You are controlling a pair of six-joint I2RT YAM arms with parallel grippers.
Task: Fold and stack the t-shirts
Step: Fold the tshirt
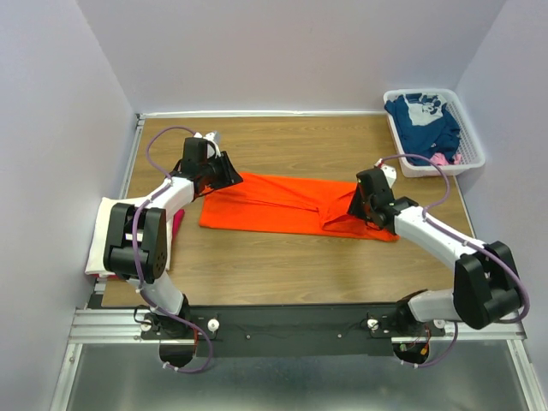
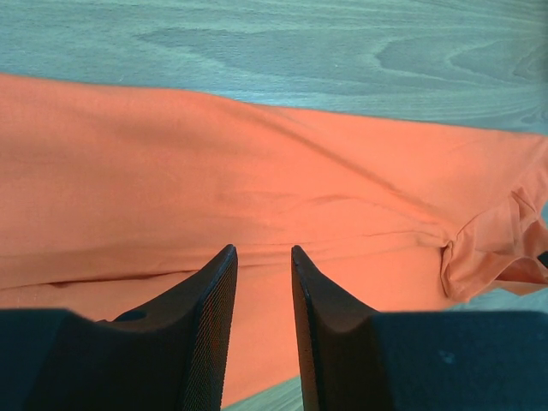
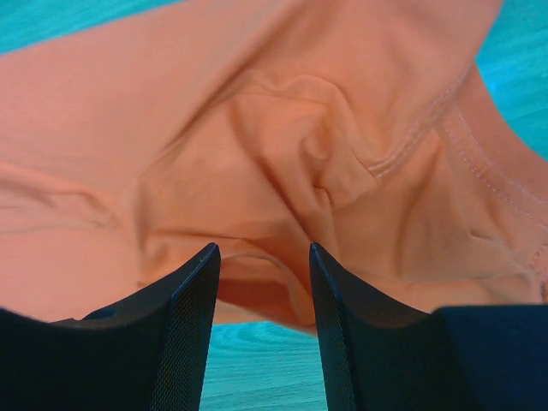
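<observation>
Top external view: the orange t-shirt [image 1: 282, 204] lies spread as a long band across the middle of the desk [image 1: 282, 265], between the two arms.
Left end: the left fingers [image 2: 214, 291] stand a narrow gap apart with nothing between them, over flat cloth.
Right end: the right fingers [image 3: 193, 291] stand wider and grip nothing, over a bunched fold with a stitched hem.
Far right corner: a white slotted plastic basket [image 1: 445, 169] holds a navy t-shirt [image 1: 424, 120] with white print and a pink scrap [image 1: 440, 158] (too little shows to name it).
Left edge: a folded cream-white t-shirt [image 1: 104, 231], a magenta-pink cloth [image 1: 179, 224] beside it.
In the way: the left arm [image 1: 141, 235] covers part of the cream pile; the right arm [image 1: 428, 229] hides the orange shirt's far right corner.
Surfaces: wood-grain desk, soft matte cloth, fine mesh on the fingers' inner faces.
</observation>
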